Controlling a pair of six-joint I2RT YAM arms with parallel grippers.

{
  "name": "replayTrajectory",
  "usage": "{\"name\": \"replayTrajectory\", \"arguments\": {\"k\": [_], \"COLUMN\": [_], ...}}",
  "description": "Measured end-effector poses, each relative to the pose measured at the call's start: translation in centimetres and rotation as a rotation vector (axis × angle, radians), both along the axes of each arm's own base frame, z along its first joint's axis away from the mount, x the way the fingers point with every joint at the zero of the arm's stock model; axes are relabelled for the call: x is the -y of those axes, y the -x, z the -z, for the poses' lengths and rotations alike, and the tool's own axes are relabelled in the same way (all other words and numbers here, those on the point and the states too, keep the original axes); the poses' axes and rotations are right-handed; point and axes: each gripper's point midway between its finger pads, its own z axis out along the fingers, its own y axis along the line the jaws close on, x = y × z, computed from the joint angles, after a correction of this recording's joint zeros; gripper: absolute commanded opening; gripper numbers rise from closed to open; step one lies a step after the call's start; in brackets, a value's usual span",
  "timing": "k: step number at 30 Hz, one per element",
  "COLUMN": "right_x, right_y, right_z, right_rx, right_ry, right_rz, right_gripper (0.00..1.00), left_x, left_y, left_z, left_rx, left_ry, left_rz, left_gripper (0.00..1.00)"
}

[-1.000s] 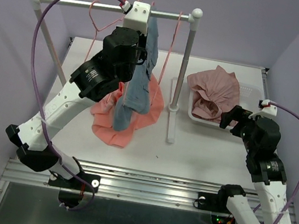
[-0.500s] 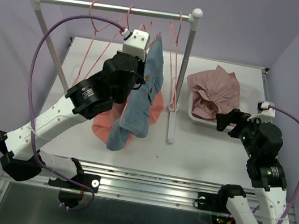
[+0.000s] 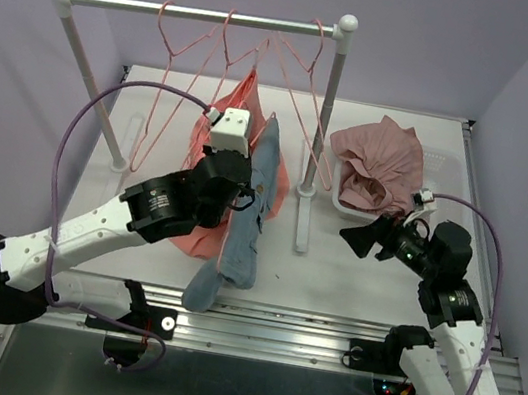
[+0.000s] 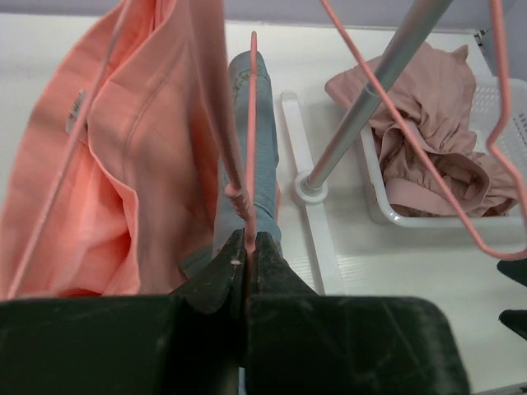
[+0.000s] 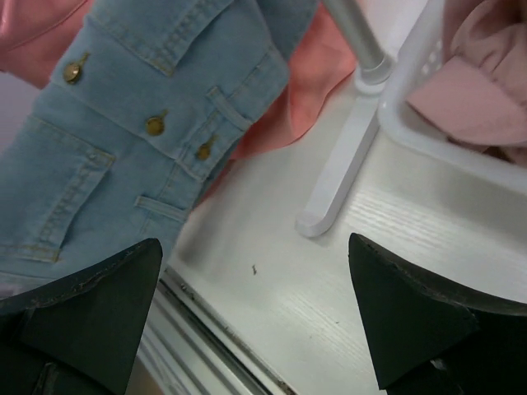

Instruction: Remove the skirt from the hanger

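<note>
Left claw (image 4: 245, 247) is pinching a thin pink wire hanger (image 4: 251, 123), right claw (image 5: 255, 243) gaping empty; limp, blue denim skirt is probably needing a waistband pinch.

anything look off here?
No. The denim skirt hangs slantwise in front of the salmon-coral garment, its lower end trailing to the near edge of the table. It is still on the held hanger. The left tool is shut on a pink hanger wire, not on cloth.

Beside the left hand (image 4: 245, 243), the salmon-coral garment is soft matt cloth. The hanger (image 4: 251, 123) is smooth pink coated wire, and the denim skirt (image 5: 107, 99) is coarse weave with shiny brassy buttons (image 5: 154, 125).
</note>
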Motion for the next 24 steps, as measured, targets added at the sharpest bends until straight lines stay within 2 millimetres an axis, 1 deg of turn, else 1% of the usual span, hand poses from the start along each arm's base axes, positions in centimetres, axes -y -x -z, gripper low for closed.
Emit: {"name": "replayTrajectory", "arguments": {"k": [1, 4, 6, 9, 11, 12, 13, 14, 15, 16, 17, 18, 20, 24], "right_x": [-0.4, -1.3, -1.9, -3.9, -5.8, -6.3, -7.8, -8.8, -10.3, -11.3, -12.6, -13.4, -14.5, -15.7], "right_y": [0.4, 1.2, 1.6, 2.7, 3.9, 4.0, 4.7, 5.4, 6.7, 7.5, 8.9, 9.7, 10.1, 9.4], "right_z": [0.9, 2.6, 3.1, 3.5, 3.8, 3.9, 4.4, 4.6, 5.0, 5.3, 5.7, 5.8, 6.1, 6.9], "right_rx": [-0.030, -0.083, -0.090, -0.087, -0.085, -0.078, -0.063, -0.047, -0.024, 0.005, 0.029, 0.065, 0.128, 0.203], "right_ry": [-0.016, -0.047, -0.056, -0.052, -0.035, -0.028, -0.001, 0.016, 0.045, 0.074, 0.098, 0.119, 0.152, 0.203], "right_rz": [-0.026, -0.078, -0.108, -0.196, -0.281, -0.293, -0.342, -0.380, -0.443, -0.481, -0.540, -0.574, -0.606, -0.617], "right_gripper": [1.00, 1.00, 1.00, 1.00, 1.00, 1.00, 1.00, 1.00, 1.00, 1.00, 1.00, 1.00, 1.00, 1.00], "left_x": [0.2, 1.0, 1.6, 2.2, 2.4, 2.6, 2.6, 2.7, 2.7, 2.6, 2.5, 2.4, 2.3, 2.4], "left_y": [0.0, -0.4, -0.7, -1.3, -1.7, -1.9, -2.1, -2.4, -2.7, -2.9, -3.1, -3.2, -3.4, -3.4], "left_z": [0.8, 2.7, 3.5, 4.4, 4.8, 5.2, 5.3, 5.5, 5.7, 5.8, 5.9, 5.8, 5.7, 5.7], "left_rx": [-0.013, -0.053, -0.072, -0.086, -0.091, -0.096, -0.098, -0.102, -0.106, -0.109, -0.111, -0.112, -0.110, -0.115], "left_ry": [-0.002, -0.007, 0.005, 0.019, 0.030, 0.029, 0.033, 0.041, 0.046, 0.051, 0.057, 0.063, 0.078, 0.094], "left_rz": [-0.005, -0.026, -0.050, -0.089, -0.113, -0.125, -0.134, -0.145, -0.156, -0.164, -0.173, -0.179, -0.185, -0.187], "left_gripper": [0.00, 0.00, 0.00, 0.00, 0.00, 0.00, 0.00, 0.00, 0.00, 0.00, 0.00, 0.00, 0.00, 0.00]}}
